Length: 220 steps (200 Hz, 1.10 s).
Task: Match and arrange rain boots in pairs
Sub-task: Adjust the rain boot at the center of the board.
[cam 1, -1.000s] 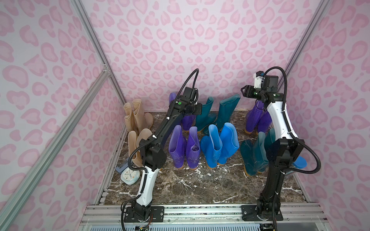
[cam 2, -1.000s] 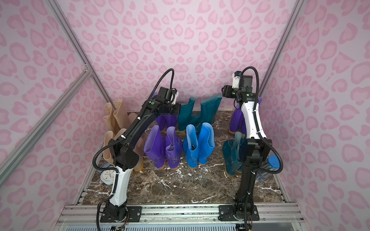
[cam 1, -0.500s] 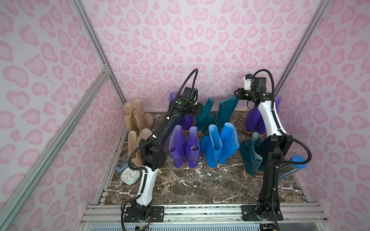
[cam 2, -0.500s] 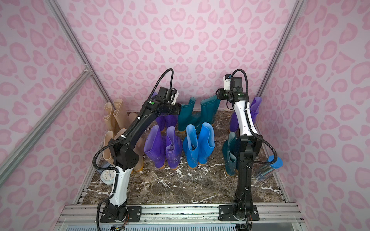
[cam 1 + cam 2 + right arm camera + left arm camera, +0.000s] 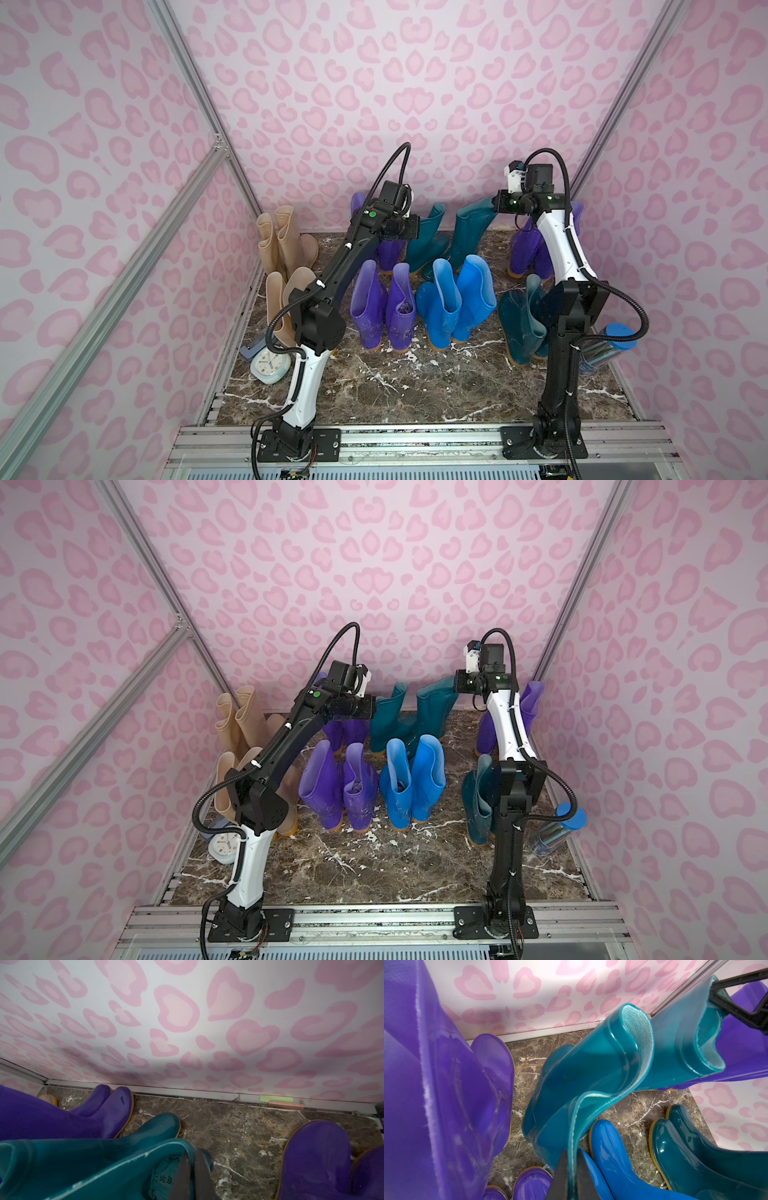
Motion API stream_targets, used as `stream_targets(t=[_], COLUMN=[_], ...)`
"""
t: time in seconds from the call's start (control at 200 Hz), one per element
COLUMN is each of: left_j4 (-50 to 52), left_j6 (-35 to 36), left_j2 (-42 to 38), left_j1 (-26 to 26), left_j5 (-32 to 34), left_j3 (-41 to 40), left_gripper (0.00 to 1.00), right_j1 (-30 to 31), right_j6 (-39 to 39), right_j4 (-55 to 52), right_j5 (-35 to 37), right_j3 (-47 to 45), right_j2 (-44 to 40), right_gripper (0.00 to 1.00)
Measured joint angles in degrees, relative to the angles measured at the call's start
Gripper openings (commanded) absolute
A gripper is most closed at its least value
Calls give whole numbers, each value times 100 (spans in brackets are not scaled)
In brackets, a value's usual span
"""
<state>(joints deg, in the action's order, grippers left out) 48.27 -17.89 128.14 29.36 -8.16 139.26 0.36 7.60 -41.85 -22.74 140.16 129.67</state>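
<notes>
Two dark teal rain boots stand at the back middle in both top views. My left gripper point(image 5: 572, 1153) is shut on the shaft rim of the left teal boot point(image 5: 581, 1076) point(image 5: 428, 241). My right gripper point(image 5: 192, 1153) point(image 5: 496, 205) is shut on the rim of the right teal boot point(image 5: 104, 1163) point(image 5: 469, 232), which leans right. On the floor stand a purple pair point(image 5: 382, 307), a blue pair point(image 5: 457, 299), beige boots point(image 5: 282, 241), another teal pair point(image 5: 519, 320) and purple boots point(image 5: 528, 249) at the back right.
A pale alarm clock point(image 5: 269, 365) lies at the front left by the left arm's base. A clear bottle with a blue cap point(image 5: 606, 349) leans at the right wall. Pink patterned walls close in three sides. Marble floor point(image 5: 415, 382) lies bare in front of the boots.
The right arm has swung left from the purple boots at the back right to the teal boot, and its jaws have closed on the rim. The left arm has not moved.
</notes>
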Motion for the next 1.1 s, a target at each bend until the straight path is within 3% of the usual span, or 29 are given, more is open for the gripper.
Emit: stream_targets(t=[0.225, 0.435, 0.67, 0.95, 0.975, 1.01, 1.1], left_j4=[0, -2, -4, -15, -15, -17, -22], left_j6=[0, 0, 0, 0, -2, -2, -2], left_j2=[0, -2, -2, -2, -2, -2, -2], left_j1=[0, 0, 0, 0, 0, 0, 0], left_j5=[-44, -105, -214, -262, -273, -297, -332], left_j3=[0, 0, -11, -17, -17, -17, -33], left_gripper=[2, 2, 2, 2, 2, 2, 2], right_j1=[348, 433, 518, 564, 564, 562, 520], right_j6=[496, 636, 697, 737, 734, 730, 686], right_j4=[422, 713, 1093, 1309, 1274, 1237, 1233], right_j5=[402, 960, 1093, 1073, 1082, 1128, 1220], right_j3=[-1582, -2573, -4345, -4813, -4813, -4813, -5005], right_j2=[-1366, -1891, -3071, -3637, -3641, -3650, -3792], right_gripper=[0, 0, 0, 0, 7, 25, 29])
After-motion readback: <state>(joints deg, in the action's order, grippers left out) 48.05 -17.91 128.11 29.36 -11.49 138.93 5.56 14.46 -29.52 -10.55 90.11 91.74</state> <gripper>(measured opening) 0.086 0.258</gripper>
